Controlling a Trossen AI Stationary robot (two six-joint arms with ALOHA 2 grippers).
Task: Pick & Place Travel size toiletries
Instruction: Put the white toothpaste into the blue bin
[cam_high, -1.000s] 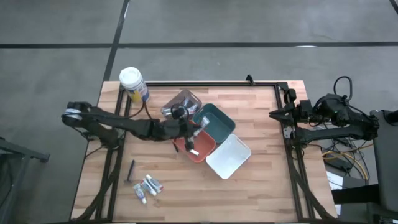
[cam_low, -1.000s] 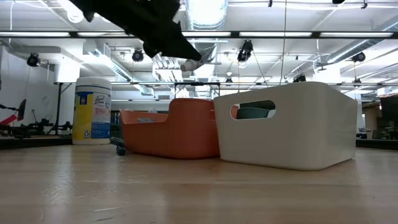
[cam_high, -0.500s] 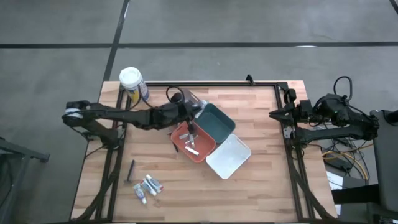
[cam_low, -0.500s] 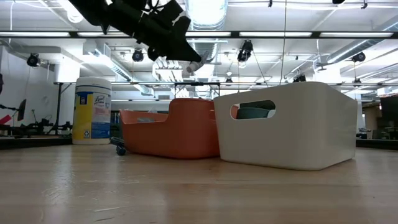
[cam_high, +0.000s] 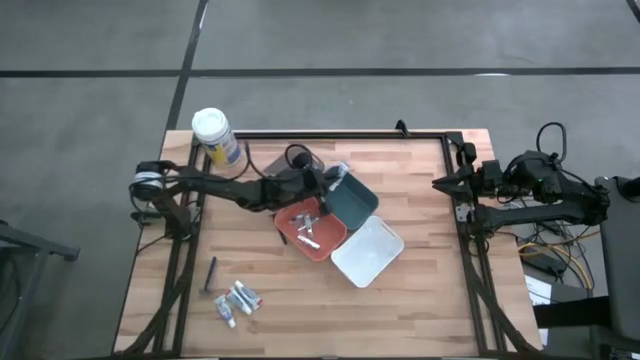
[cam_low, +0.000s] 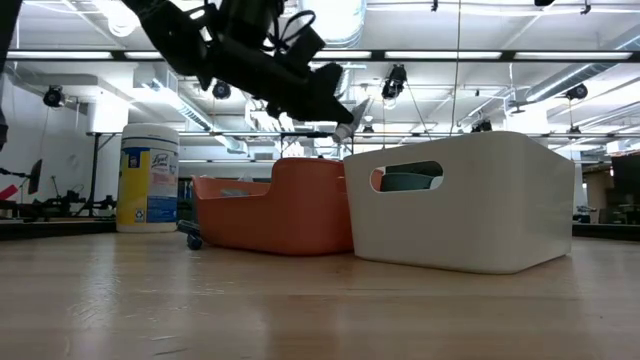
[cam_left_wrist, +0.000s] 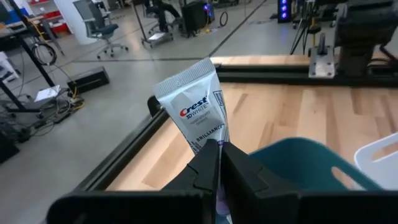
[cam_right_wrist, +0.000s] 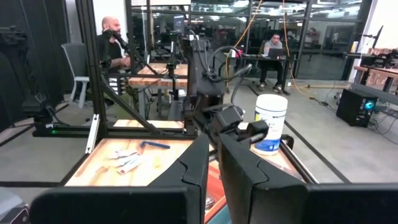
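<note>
My left gripper (cam_high: 328, 183) hangs above the teal tray (cam_high: 352, 200) and is shut on a white and silver Crest toothpaste tube (cam_left_wrist: 194, 109), also visible as the tube (cam_low: 353, 112) in the low view. Two small toiletries (cam_high: 308, 227) lie inside the red tray (cam_high: 327, 243). More small tubes (cam_high: 237, 299) and a slim dark long-handled piece (cam_high: 211, 273) lie flat on the table near its near-left corner. My right gripper (cam_high: 441, 183) is shut and waits at the table's right edge. My left gripper pinches the toothpaste tube between its two fingers (cam_left_wrist: 205, 167) at the lower body (cam_left_wrist: 209, 138); the cap end is hidden behind the fingers. The flat crimped end (cam_left_wrist: 183, 79) sticks out beyond the fingertips. The tube is lifted clear, tilted above the teal tray.
A white tray (cam_high: 368, 251) touches the red and teal trays on their near-right side. A big white-lidded canister (cam_high: 213, 133) stands at the far-left corner. A black frame rail (cam_high: 330, 134) runs along the far edge. People sit in the room beyond the table.
My left gripper has moved from above the red tray toward the table's right and far side, over the teal tray, still shut on the tube. It has turned on the way, and the tube now slants more downward in the low view.
</note>
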